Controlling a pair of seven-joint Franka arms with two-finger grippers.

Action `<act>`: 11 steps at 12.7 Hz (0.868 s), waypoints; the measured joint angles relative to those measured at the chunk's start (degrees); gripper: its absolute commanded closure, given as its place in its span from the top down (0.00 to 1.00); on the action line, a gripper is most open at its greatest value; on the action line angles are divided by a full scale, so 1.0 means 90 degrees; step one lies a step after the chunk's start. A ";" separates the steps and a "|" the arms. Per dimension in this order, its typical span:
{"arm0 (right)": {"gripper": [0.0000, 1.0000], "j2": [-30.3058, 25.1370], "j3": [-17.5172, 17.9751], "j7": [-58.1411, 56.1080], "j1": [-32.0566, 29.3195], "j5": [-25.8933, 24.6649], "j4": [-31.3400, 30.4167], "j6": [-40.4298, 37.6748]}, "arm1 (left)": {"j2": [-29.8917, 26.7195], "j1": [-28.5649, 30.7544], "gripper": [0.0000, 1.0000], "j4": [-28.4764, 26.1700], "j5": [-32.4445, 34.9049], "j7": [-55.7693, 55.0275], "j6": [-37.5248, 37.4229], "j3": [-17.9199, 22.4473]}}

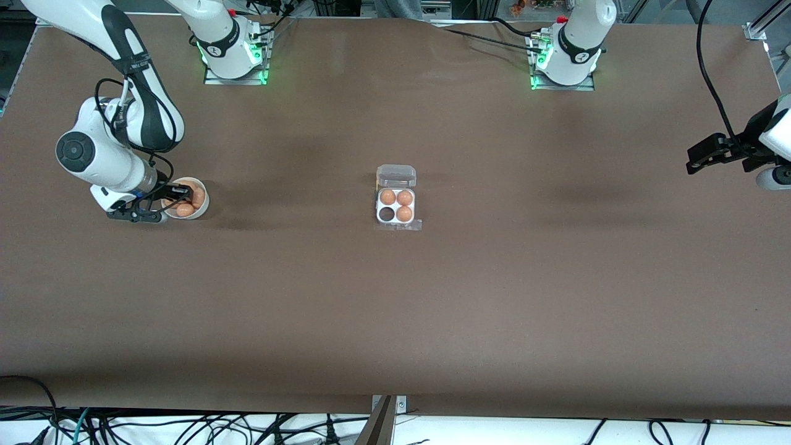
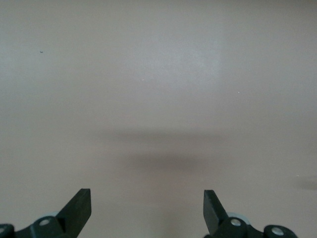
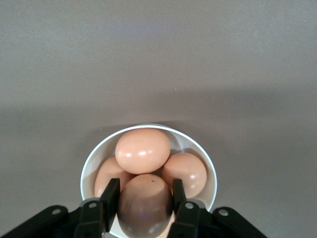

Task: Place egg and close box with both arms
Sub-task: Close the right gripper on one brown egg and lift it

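Currently, in the front view I hold the right gripper [image 1: 165, 206] in the bowl [image 1: 201, 209], well apart from the box [image 1: 396, 206] toward the right arm's end; the left wrist view shows the waiting left gripper [image 2: 147, 207] spread wide over bare table, and the right wrist view shows fingers [image 3: 110, 196] clamped on an egg [image 3: 145, 204], so I can lift it straight up, slowly.

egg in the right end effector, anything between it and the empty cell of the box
Nothing visible. The right end effector is shut on an egg in the bowl. Bare table lies between bowl and box; its lid is open, the empty cell uncovered.
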 measured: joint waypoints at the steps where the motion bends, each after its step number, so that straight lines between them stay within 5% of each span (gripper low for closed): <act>1: 0.35 0.0000 0.0000 0.0000 0.0000 0.0000 0.0000 0.0000 | 0.0000 0.0000 1.00 0.0000 0.0000 0.0000 0.0000 0.0000; 7: 0.20 0.0001 0.0001 0.0000 0.0000 0.0000 0.0005 -0.0009 | 0.0000 -0.0004 1.00 0.0000 0.0000 0.0000 0.0000 -0.0017; 11: 0.20 0.0001 0.0015 0.0000 0.0008 0.0000 0.0131 -0.0230 | 0.0000 -0.0003 1.00 0.0000 0.0000 0.0000 0.0000 -0.0021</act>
